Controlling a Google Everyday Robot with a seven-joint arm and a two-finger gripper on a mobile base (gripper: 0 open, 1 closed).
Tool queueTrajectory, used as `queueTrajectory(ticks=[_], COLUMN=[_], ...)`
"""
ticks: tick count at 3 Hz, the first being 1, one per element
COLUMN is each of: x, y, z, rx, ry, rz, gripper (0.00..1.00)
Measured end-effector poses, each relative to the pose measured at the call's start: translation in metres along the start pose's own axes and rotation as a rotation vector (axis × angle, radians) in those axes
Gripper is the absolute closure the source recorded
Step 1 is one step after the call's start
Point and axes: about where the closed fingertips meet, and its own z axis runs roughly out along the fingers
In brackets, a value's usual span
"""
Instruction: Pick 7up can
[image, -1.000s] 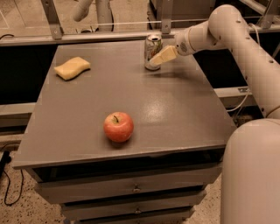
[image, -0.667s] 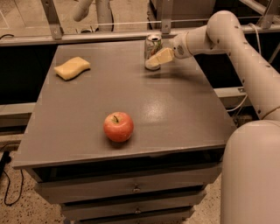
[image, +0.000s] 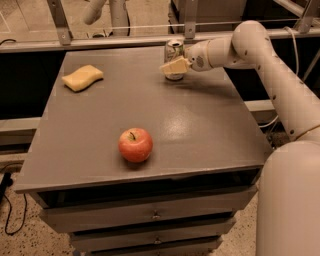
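Observation:
The 7up can (image: 173, 49) stands upright at the far edge of the grey table (image: 200, 125), silver with a shiny top rim. My gripper (image: 173, 64) reaches in from the right and is at the can. Its tan near finger (image: 174, 66) lies across the front of the can's lower half, and the far finger is hidden behind the can. The gripper looks open around the can, which rests on the table.
A red apple (image: 135, 144) sits near the table's front middle. A yellow sponge (image: 82, 78) lies at the back left. A metal rail (image: 125, 42) runs behind the table. Drawers (image: 155, 215) are below its front edge.
My gripper has moved left, from beside the can's right side to around the can. The can, apple and sponge have not moved.

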Motion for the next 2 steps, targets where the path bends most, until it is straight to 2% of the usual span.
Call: queueTrajectory(ticks=[1, 2], x=[-0.014, -0.039], y=[0.011, 0.029], z=[-0.003, -0.019], rx=[-0.034, -0.068], ry=[-0.047, -0.110], rz=[-0.017, -0.056], gripper=[0.64, 0.87])
